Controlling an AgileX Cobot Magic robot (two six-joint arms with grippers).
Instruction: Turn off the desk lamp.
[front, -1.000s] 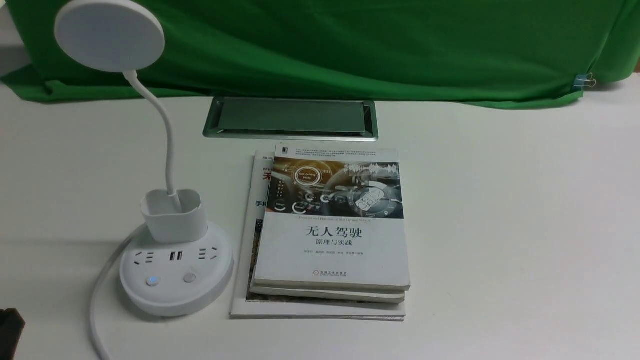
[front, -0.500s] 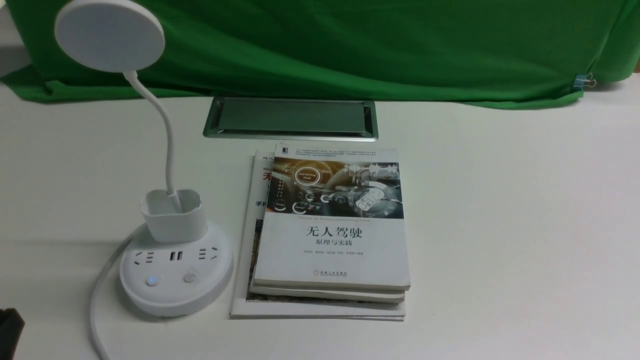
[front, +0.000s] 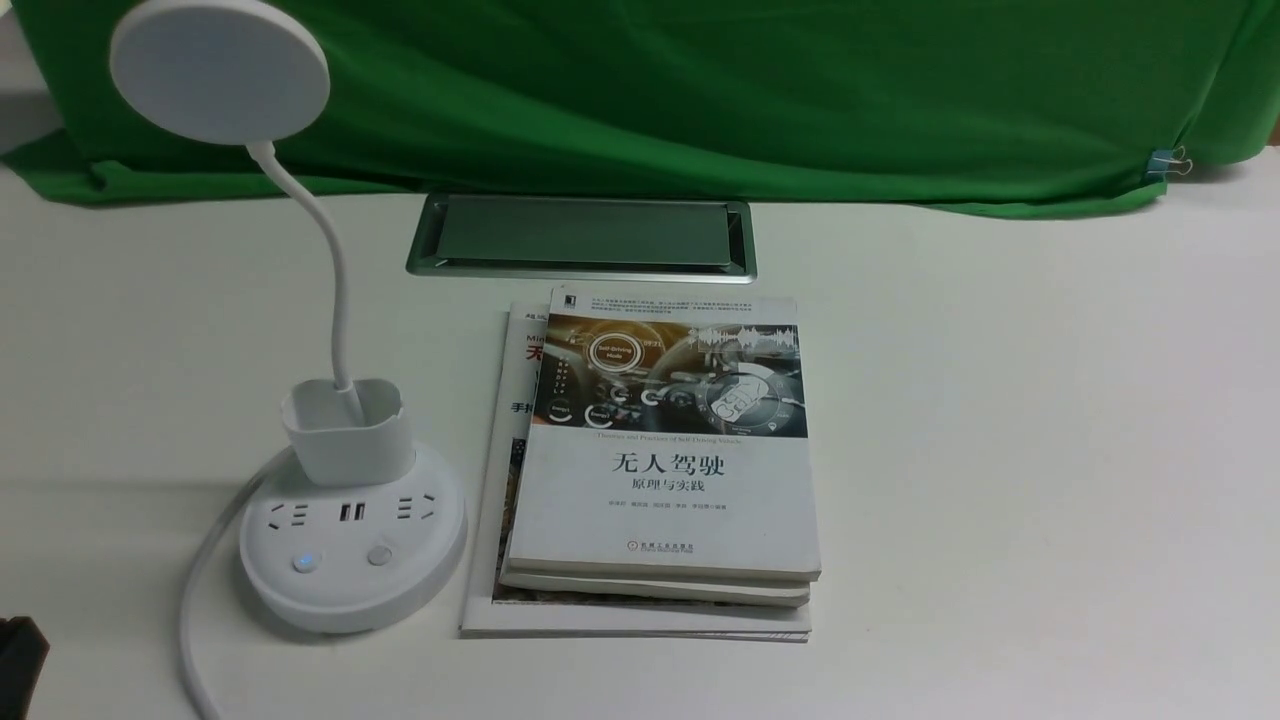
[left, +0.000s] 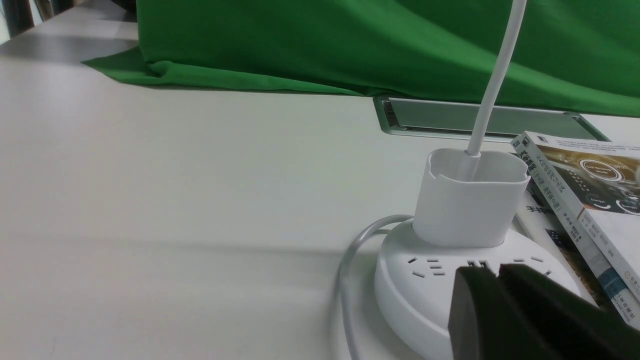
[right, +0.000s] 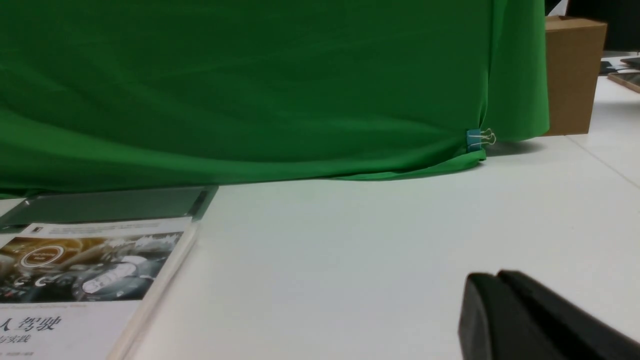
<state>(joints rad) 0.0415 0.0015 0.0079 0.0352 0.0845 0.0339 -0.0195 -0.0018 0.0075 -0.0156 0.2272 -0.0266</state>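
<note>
The white desk lamp stands at the near left of the table: disc head, thin neck, cup holder, and a round base with sockets and two buttons. The left button glows blue; the right button is plain. In the left wrist view my left gripper is shut and empty, its tips in front of the base and hiding the buttons. A dark corner of it shows in the front view. My right gripper is shut and empty over bare table, out of the front view.
A stack of books lies right beside the lamp base. The lamp's white cord runs off the near edge. A metal cable hatch is set in the table behind the books. Green cloth hangs at the back. A cardboard box stands far right.
</note>
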